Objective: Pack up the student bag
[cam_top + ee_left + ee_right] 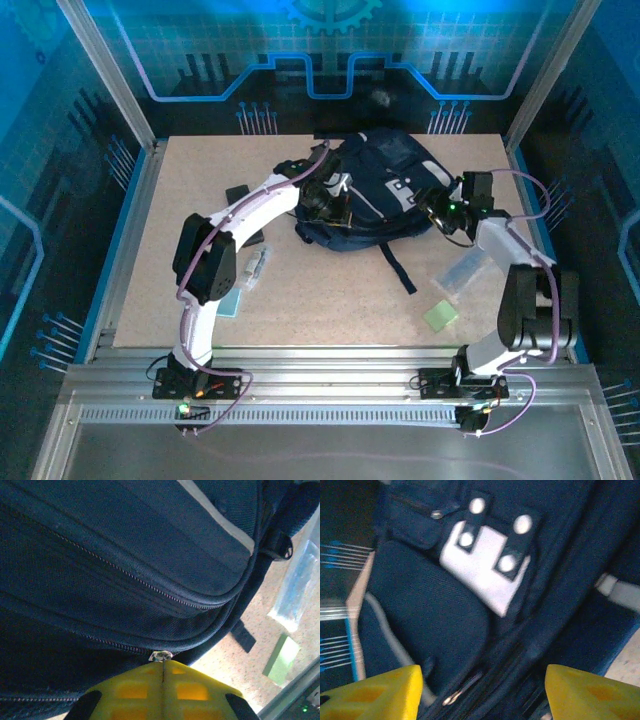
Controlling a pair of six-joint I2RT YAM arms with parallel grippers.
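Left jaws are pressed tight together, their yellow pads point(130, 690) meeting with no gap, and a small metal zip pull point(161, 655) is nipped right at the tips! Directly ahead of them is the student bag point(125, 555), with navy fabric and zip lines curving away to the jaws' right. Past the bag's edge on that same side, a green pad point(281, 660) and a clear packet point(300, 587) lie on the tabletop point(235, 672).

Now the right jaws: wide apart and gripping nothing, with the bag's dark fabric between them. A second zip pull point(452, 697) sits in that gap, closer to the left-hand side. Ahead of them is a light grey patch point(487, 580) with white studs.

From above, the student bag point(385, 170) lies between the two sets of jaws, both right up against it.
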